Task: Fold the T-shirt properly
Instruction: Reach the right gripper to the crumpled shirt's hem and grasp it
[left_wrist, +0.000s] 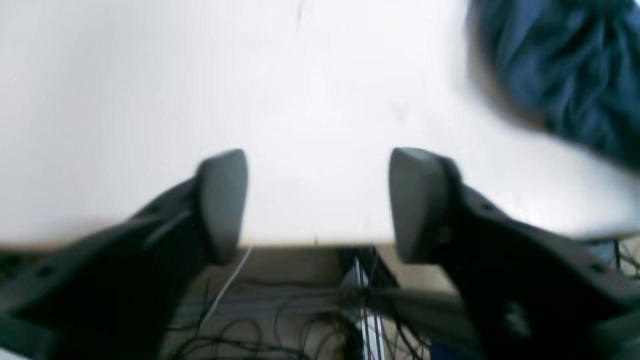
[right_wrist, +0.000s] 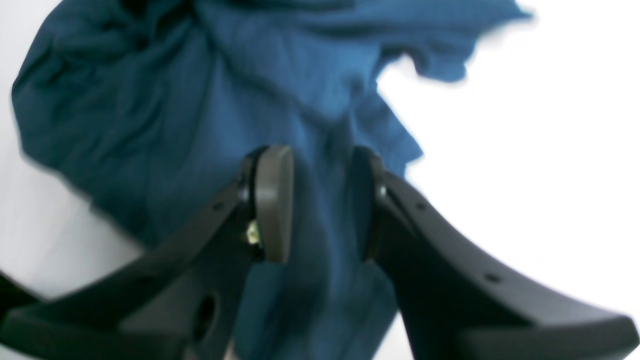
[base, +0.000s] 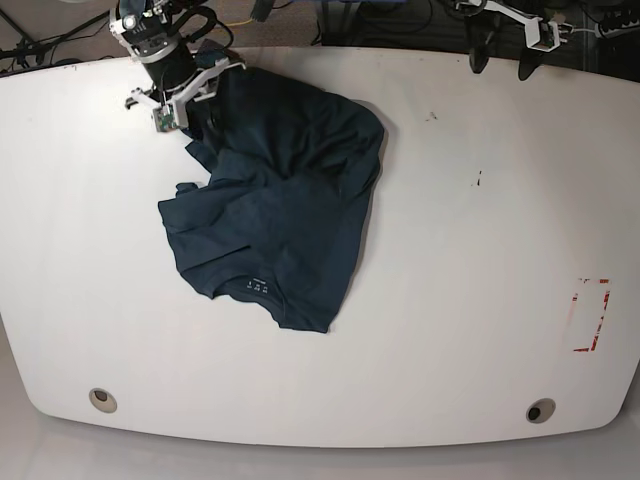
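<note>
The dark navy-teal T-shirt (base: 280, 190) lies crumpled on the left half of the white table (base: 480, 250), its neck label facing the front edge. My right gripper (base: 190, 100) is at the shirt's far left corner. In the right wrist view its fingers (right_wrist: 272, 200) are part open above the T-shirt (right_wrist: 200, 100), with nothing between them. My left gripper (left_wrist: 317, 200) is open and holds nothing, hovering at the table's far edge, with the T-shirt (left_wrist: 565, 65) off to one side. In the base view the left gripper (base: 500, 62) is at the far right.
A red rectangular marking (base: 590, 315) is on the table's right side. Two round holes (base: 102, 399) (base: 540, 411) sit near the front edge. Cables (left_wrist: 300, 320) hang beyond the far edge under the left gripper. A small dark mark (base: 478, 180) is right of the shirt.
</note>
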